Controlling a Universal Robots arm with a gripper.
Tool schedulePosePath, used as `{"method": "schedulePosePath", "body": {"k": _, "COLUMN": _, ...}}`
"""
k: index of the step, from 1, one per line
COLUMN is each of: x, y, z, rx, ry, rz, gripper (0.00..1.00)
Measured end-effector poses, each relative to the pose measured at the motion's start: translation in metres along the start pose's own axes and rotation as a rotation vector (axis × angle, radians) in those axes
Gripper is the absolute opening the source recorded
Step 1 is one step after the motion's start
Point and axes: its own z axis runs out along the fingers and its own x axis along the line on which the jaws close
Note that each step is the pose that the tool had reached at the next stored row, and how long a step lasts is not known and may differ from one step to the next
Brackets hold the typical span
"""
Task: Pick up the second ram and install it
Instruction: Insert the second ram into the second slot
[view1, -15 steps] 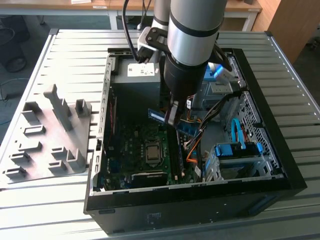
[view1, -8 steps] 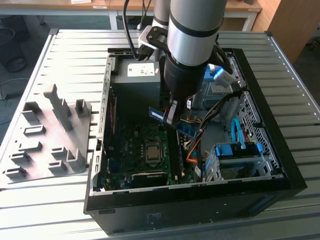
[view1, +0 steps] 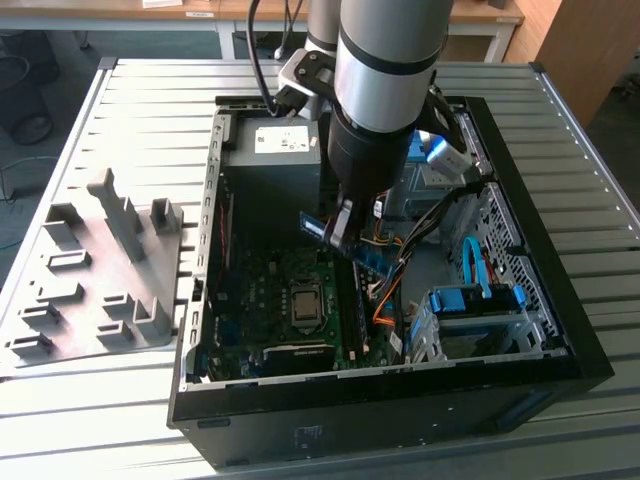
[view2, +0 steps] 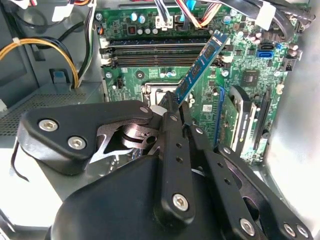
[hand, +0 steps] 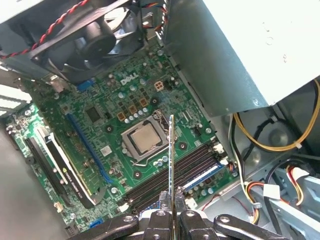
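Fingers of our end effector (view2: 173, 102) are clamped shut on the middle of the second ram (view2: 200, 66); we hold it tilted above the motherboard (hand: 102, 122), over the black memory sockets (hand: 196, 160), not seated. Around it stands the open computer case (view1: 350, 425) mid-tabletop (view1: 150, 100); a grey tray (view1: 90, 290) lies by the tabletop's edge on the exterior view's left.

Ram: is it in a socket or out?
Out. The fingers hold the ram above the motherboard, clear of the sockets.
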Motion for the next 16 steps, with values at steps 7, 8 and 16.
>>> {"method": "schedulePosePath", "body": {"k": 7, "x": 0.0000, "y": 0.0000, "z": 0.0003, "rx": 0.0024, "ry": -0.0022, "rz": 0.052, "gripper": 0.14}}
{"method": "schedulePosePath", "body": {"k": 8, "x": 0.0000, "y": 0.0000, "z": 0.0003, "rx": 0.0027, "ry": -0.0025, "rz": 0.058, "gripper": 0.14}}
{"method": "schedulePosePath", "body": {"k": 16, "x": 0.0000, "y": 0.0000, "z": 0.0006, "rx": 0.0050, "ry": -0.0047, "rz": 0.108, "gripper": 0.14}}
